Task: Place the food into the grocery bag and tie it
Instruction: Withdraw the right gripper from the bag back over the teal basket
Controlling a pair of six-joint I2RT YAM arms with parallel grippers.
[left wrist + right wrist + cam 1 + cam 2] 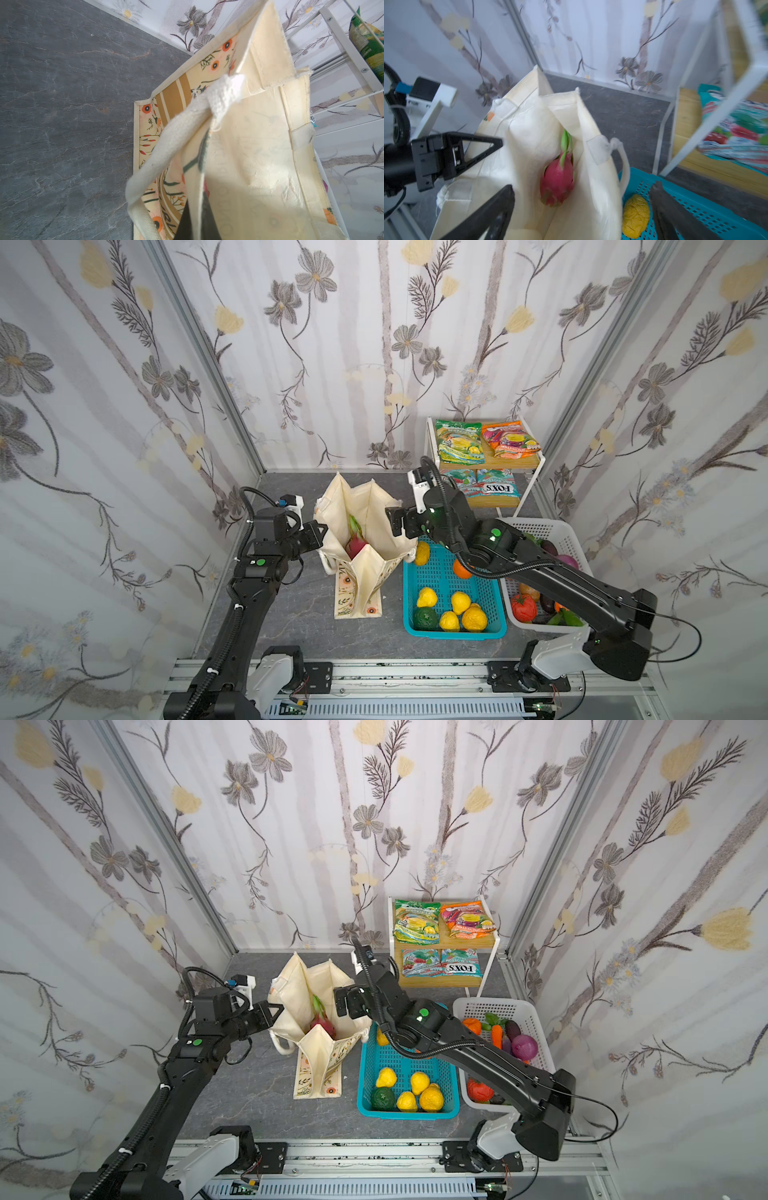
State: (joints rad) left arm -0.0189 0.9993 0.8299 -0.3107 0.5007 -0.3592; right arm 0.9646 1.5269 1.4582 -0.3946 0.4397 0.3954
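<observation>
Left gripper (321,531) is pinched shut on the left rim of the grocery bag (365,506), holding the mouth open. The bag stands mid-table, just left of the teal basket (453,632). Right gripper (394,523) hangs over the bag's right rim, jaws spread wide and empty. The right wrist view shows the dragon fruit (557,182) down inside the bag, leaning on the right wall. So one item is in and the rest is out: lemons (427,597) and an orange (461,568) in the teal basket, purple onion (524,1046) etc. in the white basket (540,524) at right, snack packets (457,439) on the shelf rack (430,443) at the back. The step in hand looks like clearing out for the next fetch. To do it well, the right arm should go up first, then sideways, b/c the rope handle (623,164) loops off the right rim close by. A flat sweep could hook it and tip the bag. Jaws can be left wide. Easiest next pick is prob. the corner lemon (635,216), just beside the bag: come down from above, fingers either side, w/o nudging the canvas. The left side should hold firm but not drag the rim further left, since the bag is soft and may fold. Drop each item low inside, not from the rim. Handles need to be left free for tying.
</observation>
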